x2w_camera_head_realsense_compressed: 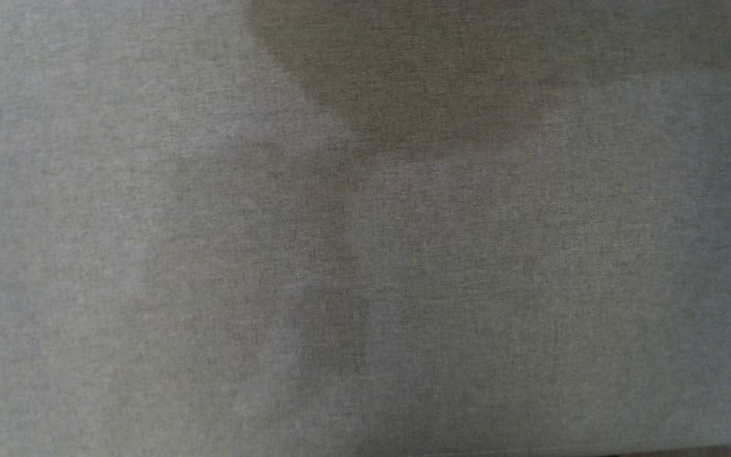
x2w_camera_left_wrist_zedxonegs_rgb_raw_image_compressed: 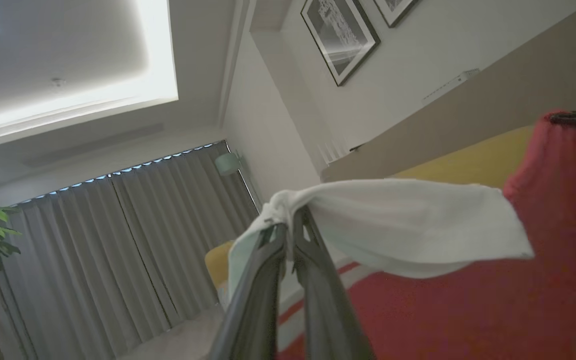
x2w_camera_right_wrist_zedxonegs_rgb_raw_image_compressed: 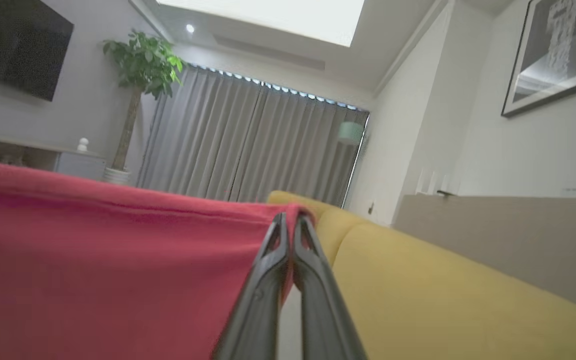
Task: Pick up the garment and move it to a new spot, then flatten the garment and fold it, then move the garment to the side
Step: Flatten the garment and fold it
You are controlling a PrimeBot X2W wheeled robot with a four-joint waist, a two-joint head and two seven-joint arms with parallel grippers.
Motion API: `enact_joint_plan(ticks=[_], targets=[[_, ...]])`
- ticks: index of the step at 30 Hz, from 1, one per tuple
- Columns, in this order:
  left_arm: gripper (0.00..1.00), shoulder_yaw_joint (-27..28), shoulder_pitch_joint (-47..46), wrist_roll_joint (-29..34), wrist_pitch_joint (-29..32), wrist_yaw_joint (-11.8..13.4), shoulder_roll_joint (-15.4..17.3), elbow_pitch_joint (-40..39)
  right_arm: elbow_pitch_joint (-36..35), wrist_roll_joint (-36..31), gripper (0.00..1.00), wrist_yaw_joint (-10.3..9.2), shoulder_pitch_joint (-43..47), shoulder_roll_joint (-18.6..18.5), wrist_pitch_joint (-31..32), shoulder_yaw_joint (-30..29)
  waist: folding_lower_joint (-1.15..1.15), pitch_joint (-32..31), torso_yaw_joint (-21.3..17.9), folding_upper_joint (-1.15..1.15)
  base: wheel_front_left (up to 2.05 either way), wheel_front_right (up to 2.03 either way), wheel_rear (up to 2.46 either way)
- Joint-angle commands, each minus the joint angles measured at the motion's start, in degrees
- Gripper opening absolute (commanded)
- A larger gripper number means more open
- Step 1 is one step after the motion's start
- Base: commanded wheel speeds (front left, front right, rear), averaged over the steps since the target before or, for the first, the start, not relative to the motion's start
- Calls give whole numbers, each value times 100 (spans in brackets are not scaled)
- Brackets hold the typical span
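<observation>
Room: yellow sofa [x2w_camera_right_wrist_zedxonegs_rgb_raw_image_compressed: 443, 300] runs along the right of the right wrist view, with a beige panel [x2w_camera_right_wrist_zedxonegs_rgb_raw_image_compressed: 508, 240] behind its back. Open air above the sofa, up to the curtain [x2w_camera_right_wrist_zedxonegs_rgb_raw_image_compressed: 248, 145] and the plant [x2w_camera_right_wrist_zedxonegs_rgb_raw_image_compressed: 143, 62] at the far end. TV [x2w_camera_right_wrist_zedxonegs_rgb_raw_image_compressed: 18, 45] on the wall at upper left.

Garment [x2w_camera_right_wrist_zedxonegs_rgb_raw_image_compressed: 118, 260]: red, held up in the air and stretched between both grippers, above the sofa. In the right wrist view its top edge runs as a taut line from the left border to the fingertips.

Right gripper [x2w_camera_right_wrist_zedxonegs_rgb_raw_image_compressed: 290, 220]: fingers pinched together on the top corner of the red cloth, which wraps over the tips. In the left wrist view the same corner shows at the upper right edge, gripped by a dark tip.

Left gripper [x2w_camera_left_wrist_zedxonegs_rgb_raw_image_compressed: 288, 222]: fingers nearly closed, clamped on a bunched white section [x2w_camera_left_wrist_zedxonegs_rgb_raw_image_compressed: 408, 225] of the garment. That white cloth drapes over the tips and fans out to the right. The red body hangs below and to the right of it, with white stripes near the fingers.

Head view: grey woven surface seen from above, with a darker brownish patch at top centre. Can't tell what it is.
</observation>
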Motion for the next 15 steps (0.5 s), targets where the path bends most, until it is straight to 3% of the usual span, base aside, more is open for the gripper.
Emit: enact_joint_plan(ticks=[1, 9, 15], targets=[[0, 183, 221, -110, -19, 11, 465, -232, -106, 17, 0, 37, 374, 26, -62, 2, -2, -84, 11, 0, 0, 0, 0], [0, 395, 3312, -301, -20, 34, 878, -1271, -367, 346, 0, 37, 2884, 112, -161, -144, -2, -803, 2, 0, 0, 0, 0], [0, 811, 6180, -285, -20, 441, 740, -1951, -1298, 448, 0, 37, 5132, 264, -175, -753, -2, -1389, -11, 0, 0, 0, 0]])
